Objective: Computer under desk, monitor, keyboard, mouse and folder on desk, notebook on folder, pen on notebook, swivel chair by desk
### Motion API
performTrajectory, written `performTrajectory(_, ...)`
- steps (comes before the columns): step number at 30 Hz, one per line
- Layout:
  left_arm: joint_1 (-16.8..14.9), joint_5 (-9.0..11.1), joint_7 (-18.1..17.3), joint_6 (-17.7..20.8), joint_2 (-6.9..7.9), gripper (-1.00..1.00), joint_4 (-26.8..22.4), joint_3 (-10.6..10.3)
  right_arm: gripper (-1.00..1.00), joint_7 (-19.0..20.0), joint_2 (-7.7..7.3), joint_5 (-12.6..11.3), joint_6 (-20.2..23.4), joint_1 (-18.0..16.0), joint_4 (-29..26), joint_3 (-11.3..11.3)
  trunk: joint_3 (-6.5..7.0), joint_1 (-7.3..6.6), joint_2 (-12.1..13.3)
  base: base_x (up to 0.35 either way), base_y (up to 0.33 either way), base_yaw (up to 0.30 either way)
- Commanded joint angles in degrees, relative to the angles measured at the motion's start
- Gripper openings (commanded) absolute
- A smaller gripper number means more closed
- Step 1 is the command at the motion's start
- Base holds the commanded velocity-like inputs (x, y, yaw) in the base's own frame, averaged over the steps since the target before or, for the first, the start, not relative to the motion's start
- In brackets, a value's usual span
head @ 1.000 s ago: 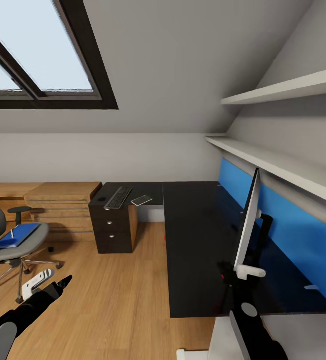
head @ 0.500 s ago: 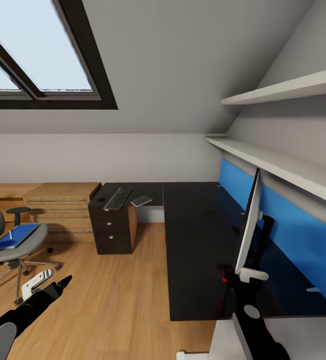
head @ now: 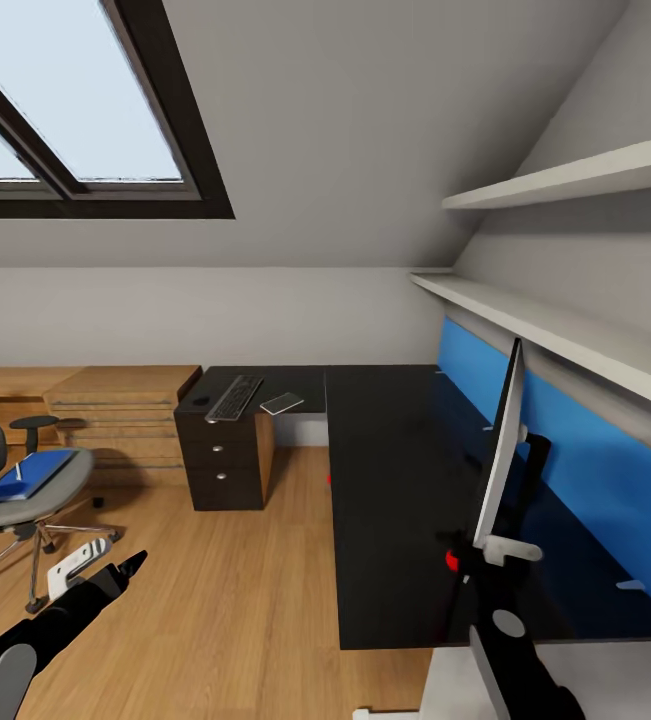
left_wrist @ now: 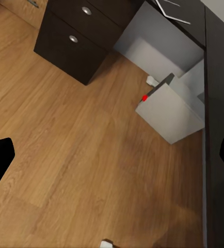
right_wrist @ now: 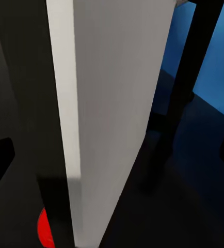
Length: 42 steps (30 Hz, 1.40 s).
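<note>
The monitor (head: 500, 440) stands edge-on on the right wing of the black desk (head: 385, 470). Its white back (right_wrist: 117, 103) and black stand arm (right_wrist: 187, 82) fill the right wrist view. My right gripper (head: 487, 556) is open, its fingers straddling the monitor's lower edge near the red dot. The keyboard (head: 235, 396) lies on the far wing above the drawers. The blue folder (head: 27, 473) rests on the swivel chair (head: 10, 505) at the left. The computer (left_wrist: 171, 111) sits on the floor under the desk. My left gripper (head: 117, 577) hangs open over the wooden floor.
A small flat grey object (head: 282, 402) lies beside the keyboard. A wooden chest of drawers (head: 125, 410) stands left of the desk drawers (head: 223, 460). White shelves (head: 565, 330) and a blue wall panel (head: 585, 460) run along the right wall. A small white fitting is part of my left gripper.
The whole picture has shifted a little, so the camera moved: the chair sits further left and the desk's near edge lower. The monitor and right gripper drifted slightly down and right.
</note>
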Motion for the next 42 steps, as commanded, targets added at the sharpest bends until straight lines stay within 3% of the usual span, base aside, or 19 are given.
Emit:
performTrajectory(1,0.0,0.5,0.2,0.3,0.00,1.00,0.0,0.0,1.00,-0.1,0.04,0.6,0.0,0.0,0.0,-0.2,-0.02,0.02,0.0,0.002,0.000,0.000)
performTrajectory(11,0.0,0.6,0.3,0.3,-0.07,1.00,0.0,-0.9,1.00,-0.1,-0.66,0.6,0.0,-0.4,0.7,-2.4,-0.02,0.02,0.0,0.000,0.000,0.000)
performTrajectory(25,0.0,0.6,0.3,0.2,0.00,1.00,0.3,-1.6,1.00,-0.1,-0.84,0.5,0.0,-0.5,0.9,-2.6,-0.02,0.02,0.0,-0.034,-0.017,0.000)
performTrajectory(42,0.0,0.6,0.3,0.3,0.00,1.00,0.3,-1.6,1.00,0.0,-0.84,0.5,0.0,-0.5,0.9,-2.6,-0.02,0.02,0.0,-0.191,-0.251,0.000)
